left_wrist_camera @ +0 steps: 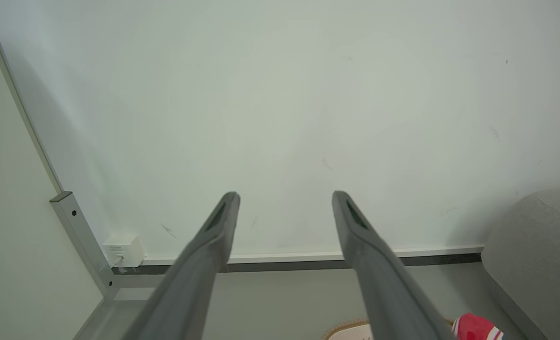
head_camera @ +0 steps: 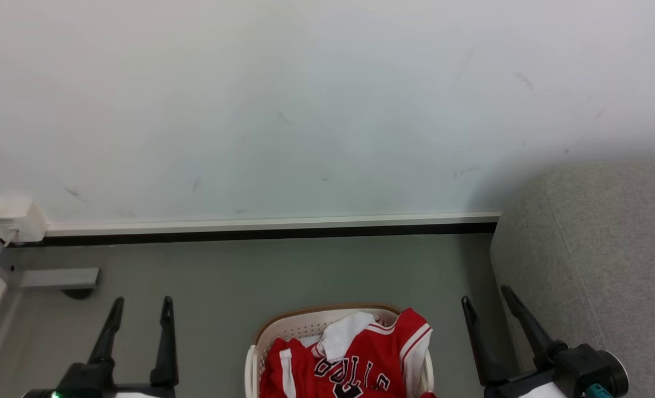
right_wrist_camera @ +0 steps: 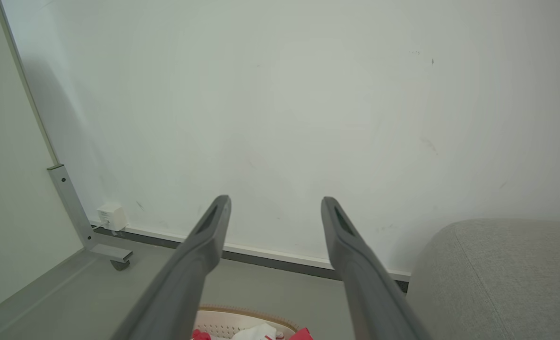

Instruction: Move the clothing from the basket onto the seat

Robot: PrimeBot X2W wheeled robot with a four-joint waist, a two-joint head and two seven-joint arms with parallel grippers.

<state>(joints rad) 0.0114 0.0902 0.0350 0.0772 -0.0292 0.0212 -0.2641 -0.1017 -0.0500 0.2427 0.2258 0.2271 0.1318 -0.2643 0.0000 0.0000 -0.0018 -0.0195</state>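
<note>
The red jersey (head_camera: 360,359) with black lettering lies bunched in the cream basket (head_camera: 299,326) on the floor at the bottom centre of the head view, a white cloth (head_camera: 342,334) on top of it. The grey seat (head_camera: 598,260) rises at the right. My left gripper (head_camera: 142,304) is open at the lower left, well apart from the basket. My right gripper (head_camera: 487,293) is open between basket and seat. In the left wrist view my left gripper (left_wrist_camera: 285,196) points at the wall, a jersey corner (left_wrist_camera: 476,327) below. The right wrist view has my right gripper (right_wrist_camera: 275,200), the basket rim (right_wrist_camera: 246,312) and the seat (right_wrist_camera: 502,278).
A white wall with a dark skirting strip (head_camera: 272,232) runs across behind the basket. A small white box (head_camera: 15,220) sits at the wall's foot on the left, beside a grey metal frame foot (head_camera: 59,278). Grey floor (head_camera: 222,276) lies between my grippers and the wall.
</note>
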